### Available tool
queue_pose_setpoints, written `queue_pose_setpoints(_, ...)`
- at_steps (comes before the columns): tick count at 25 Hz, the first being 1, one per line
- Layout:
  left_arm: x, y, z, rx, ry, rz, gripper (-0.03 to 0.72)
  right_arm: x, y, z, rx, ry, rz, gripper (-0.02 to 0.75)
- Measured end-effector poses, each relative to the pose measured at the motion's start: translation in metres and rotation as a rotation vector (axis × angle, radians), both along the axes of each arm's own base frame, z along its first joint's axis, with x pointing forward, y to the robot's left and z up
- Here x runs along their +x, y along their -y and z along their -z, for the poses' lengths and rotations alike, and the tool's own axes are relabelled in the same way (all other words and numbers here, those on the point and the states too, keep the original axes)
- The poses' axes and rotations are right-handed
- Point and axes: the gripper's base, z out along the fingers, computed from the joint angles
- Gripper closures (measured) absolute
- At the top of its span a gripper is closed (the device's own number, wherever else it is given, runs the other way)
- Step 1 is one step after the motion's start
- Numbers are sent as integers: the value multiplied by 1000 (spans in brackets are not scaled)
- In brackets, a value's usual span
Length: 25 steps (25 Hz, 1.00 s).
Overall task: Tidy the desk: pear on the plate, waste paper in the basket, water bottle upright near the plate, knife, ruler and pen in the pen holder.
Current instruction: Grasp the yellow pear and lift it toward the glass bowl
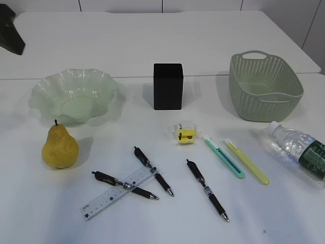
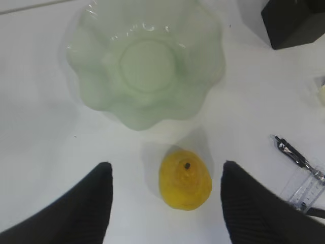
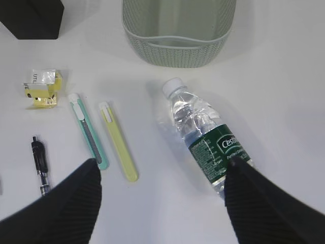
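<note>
The yellow pear stands on the desk in front of the empty ruffled green plate. My left gripper hangs open above the pear, one finger on each side, not touching. The water bottle lies on its side; my right gripper is open over bare table, its right finger over the bottle's base. The waste paper, a teal knife, a yellow-green knife, three black pens and the clear ruler lie loose. The black pen holder and the basket stand behind.
The far half of the desk is a second white tabletop with a seam across it. A dark part of my left gripper shows at the top left corner. My right gripper does not appear in the exterior view.
</note>
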Motion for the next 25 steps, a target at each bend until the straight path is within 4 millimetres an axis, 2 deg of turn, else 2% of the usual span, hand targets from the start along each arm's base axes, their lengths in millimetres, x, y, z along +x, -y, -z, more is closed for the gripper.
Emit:
queue_pose_setpoints(4,25,12,28,-20,-127,15,200,0,0,0,-2,0,-2,181)
queue_pose_setpoints(9,46,19,60,-32,-256,9,182,0,0,0,5,-2,-2,181)
queue_pose_setpoints(10,52,21,71,-31,-289,2,181,0,-1,0,9,-3,-2,181)
queue_pose_setpoints(11,52,21,71,-31,-289,2,181,0,-1,0,9,-3,-2,181)
queue_pose_setpoints(16,61,24,96,-24,-354,-8,181,0,-1,0,14,-3,-2,181)
queue_pose_setpoints(25,66,46,126,18,-423,33,181,0,-1,0,14,-3,-2,181)
